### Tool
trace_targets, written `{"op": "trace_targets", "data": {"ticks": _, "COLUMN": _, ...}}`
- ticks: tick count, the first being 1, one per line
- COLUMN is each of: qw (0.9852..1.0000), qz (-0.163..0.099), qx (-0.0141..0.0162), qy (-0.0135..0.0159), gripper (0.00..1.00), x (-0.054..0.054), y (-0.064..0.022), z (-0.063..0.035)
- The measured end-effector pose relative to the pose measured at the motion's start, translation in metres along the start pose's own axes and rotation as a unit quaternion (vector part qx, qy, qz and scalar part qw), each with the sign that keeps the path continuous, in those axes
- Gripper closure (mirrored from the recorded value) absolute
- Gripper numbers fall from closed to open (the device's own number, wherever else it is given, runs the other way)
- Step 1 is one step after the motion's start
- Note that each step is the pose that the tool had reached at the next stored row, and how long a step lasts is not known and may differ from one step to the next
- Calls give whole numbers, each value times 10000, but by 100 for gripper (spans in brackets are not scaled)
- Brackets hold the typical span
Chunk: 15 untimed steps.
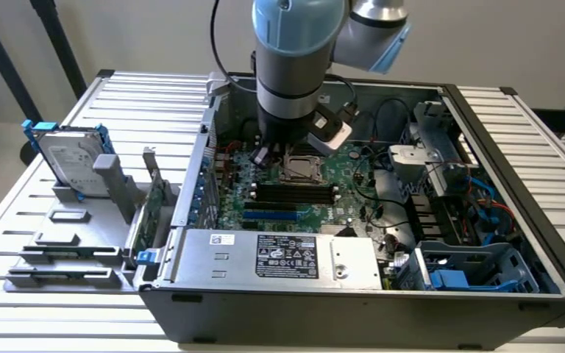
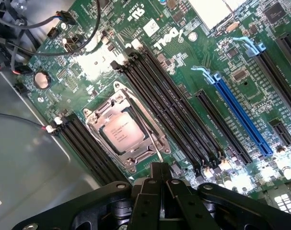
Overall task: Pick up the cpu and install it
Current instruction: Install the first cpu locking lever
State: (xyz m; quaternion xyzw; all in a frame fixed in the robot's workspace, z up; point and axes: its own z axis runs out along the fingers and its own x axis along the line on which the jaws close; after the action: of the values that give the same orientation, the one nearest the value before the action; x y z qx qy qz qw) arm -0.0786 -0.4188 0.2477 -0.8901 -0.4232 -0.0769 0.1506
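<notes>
End effector [image 2: 160,179] closed and empty, just beside cpu [image 2: 122,134] seated in motherboard socket [image 2: 127,127]

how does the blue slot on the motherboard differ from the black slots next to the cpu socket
The blue slot is one bright blue connector lying apart from the socket; the black slots are dark and packed side by side against the socket holding the cpu. The blue slot has a blue latch at one end; the black slots end in pale clips. All are long, narrow and empty.

- The small square silver-topped cpu [image 2: 122,133] sits in its metal socket frame [image 2: 131,155] on the green motherboard [image 2: 203,62].
- The black gripper [image 2: 160,179], fingers together, hangs at the cpu's five o'clock.
</notes>
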Motion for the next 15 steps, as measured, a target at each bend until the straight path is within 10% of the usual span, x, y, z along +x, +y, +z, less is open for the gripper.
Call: {"op": "trace_targets", "data": {"ticks": 15, "qw": 10000, "qz": 34, "qx": -23, "qy": -7, "gripper": 89, "x": -45, "y": 62, "z": 107}}
